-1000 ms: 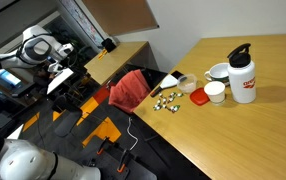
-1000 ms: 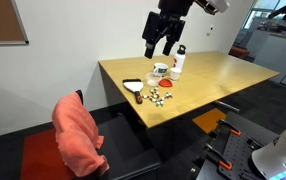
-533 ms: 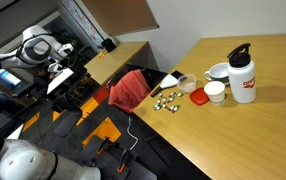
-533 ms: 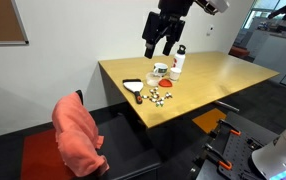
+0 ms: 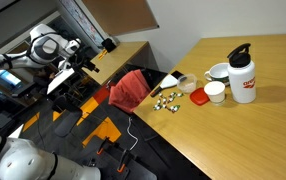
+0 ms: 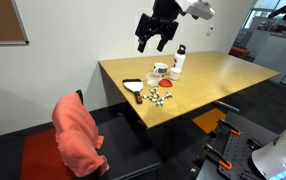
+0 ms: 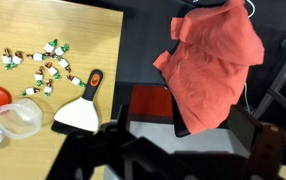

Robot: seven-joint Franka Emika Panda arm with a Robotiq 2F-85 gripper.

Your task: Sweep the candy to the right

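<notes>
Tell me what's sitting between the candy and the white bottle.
In an exterior view, a clear cup, a flat red lid and a small white cup lie between the candy and the white bottle.

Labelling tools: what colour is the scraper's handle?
The scraper's handle is black with an orange patch, clearest in the wrist view.

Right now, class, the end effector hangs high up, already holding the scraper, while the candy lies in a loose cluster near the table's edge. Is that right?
Not quite. The end effector holds nothing: the wrist view shows the scraper lying flat on the table beside the candy. The rest of the statement stands.
</notes>
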